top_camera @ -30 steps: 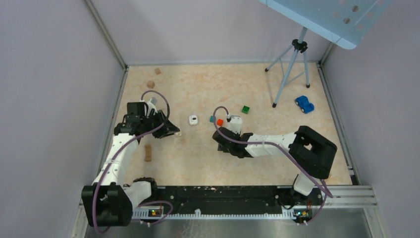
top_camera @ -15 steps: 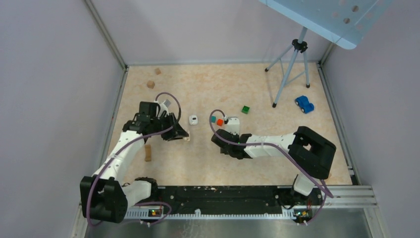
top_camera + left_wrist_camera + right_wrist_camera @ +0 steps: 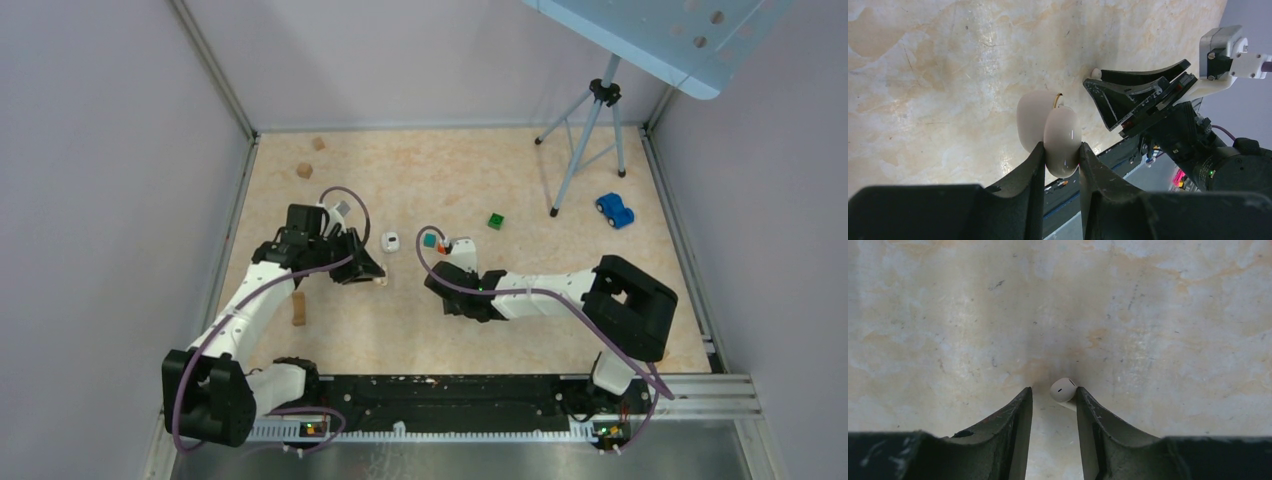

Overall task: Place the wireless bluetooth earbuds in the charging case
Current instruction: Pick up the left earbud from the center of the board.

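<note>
Plainly we see the cream-beige rounded plastic case (image 3: 1062, 135) low at frame centre, clamped in the left gripper (image 3: 1062, 150), and a tiny white plastic earbud (image 3: 1063, 389) just below centre on the mottled beige table (image 3: 948, 315), touching one fingertip of the spread-apart right gripper (image 3: 1054, 392).

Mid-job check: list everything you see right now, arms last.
charging case: 1, cream, held by left gripper
earbud: 1 visible, white, lying by right gripper
white object: 1, dark spot, centre, unidentified
cubes: 3, green, teal, orange, centre
wooden blocks: 3, tan, left side
toy car: 1, blue, right
tripod: 1, grey, far right
panel: 1, pale blue, above tripod
left gripper: 1, black, shut on charging case
right gripper: 1, black, open beside earbud
</note>
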You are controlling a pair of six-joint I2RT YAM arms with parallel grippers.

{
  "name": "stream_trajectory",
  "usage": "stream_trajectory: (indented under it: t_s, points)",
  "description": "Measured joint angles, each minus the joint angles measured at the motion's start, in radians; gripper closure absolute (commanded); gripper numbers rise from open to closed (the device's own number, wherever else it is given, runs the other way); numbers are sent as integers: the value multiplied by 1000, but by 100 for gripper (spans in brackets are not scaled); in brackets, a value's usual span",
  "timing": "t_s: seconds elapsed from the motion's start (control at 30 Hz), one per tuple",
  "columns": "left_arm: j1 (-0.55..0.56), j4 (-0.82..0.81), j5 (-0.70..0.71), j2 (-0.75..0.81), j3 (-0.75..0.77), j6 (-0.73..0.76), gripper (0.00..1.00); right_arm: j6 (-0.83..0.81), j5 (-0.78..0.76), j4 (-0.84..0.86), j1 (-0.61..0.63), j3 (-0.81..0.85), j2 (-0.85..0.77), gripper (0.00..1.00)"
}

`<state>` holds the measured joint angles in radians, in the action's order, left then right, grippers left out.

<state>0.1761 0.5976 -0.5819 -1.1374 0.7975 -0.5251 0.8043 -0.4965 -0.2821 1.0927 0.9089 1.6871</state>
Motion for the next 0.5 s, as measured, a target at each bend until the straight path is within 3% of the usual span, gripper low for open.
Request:
stream_trajectory:
  t_s: [0.5]
  points:
    - [29,-8,4,0,-4,-11,100,-73,156,-29,0,20,-16,62]
